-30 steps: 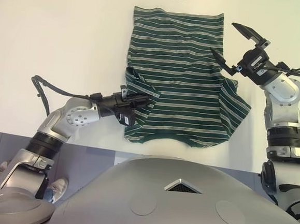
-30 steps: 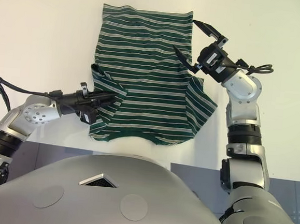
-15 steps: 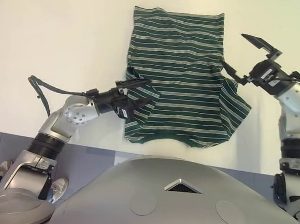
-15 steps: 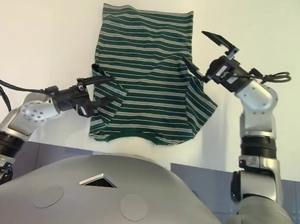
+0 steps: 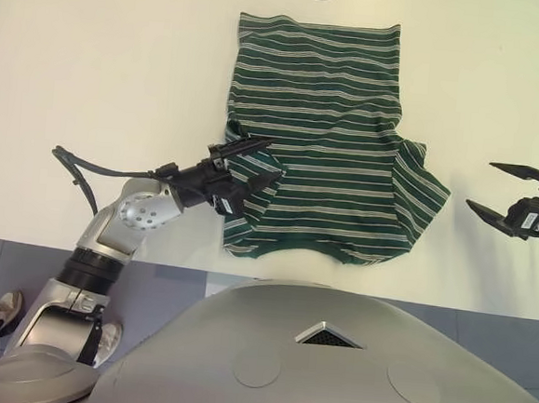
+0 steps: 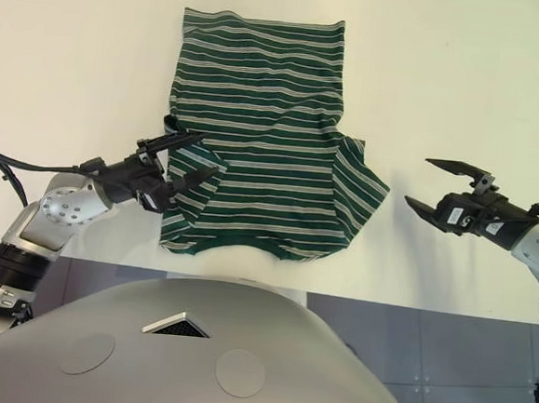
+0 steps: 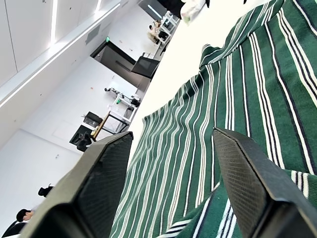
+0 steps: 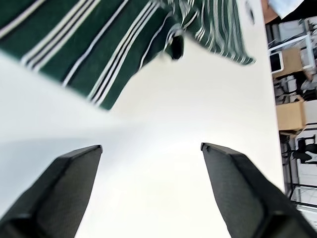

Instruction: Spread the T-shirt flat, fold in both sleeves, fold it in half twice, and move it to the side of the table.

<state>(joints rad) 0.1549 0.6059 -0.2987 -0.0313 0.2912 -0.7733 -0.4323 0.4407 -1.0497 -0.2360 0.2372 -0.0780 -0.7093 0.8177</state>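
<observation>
Left of centre, we find the left gripper open and empty over the left sleeve, which lies folded inward. The T-shirt lies upper centre on the table, hem uppermost. Its right sleeve juts out unfolded. At the right edge, the right gripper stands open, apart from it. We judge sleeve-folding half done. Next, that gripper must pinch the right sleeve and carry it inward.

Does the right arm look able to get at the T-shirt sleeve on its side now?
Probably yes: the right claw is open beside the sleeve, with bare table between them and nothing in the way.
</observation>
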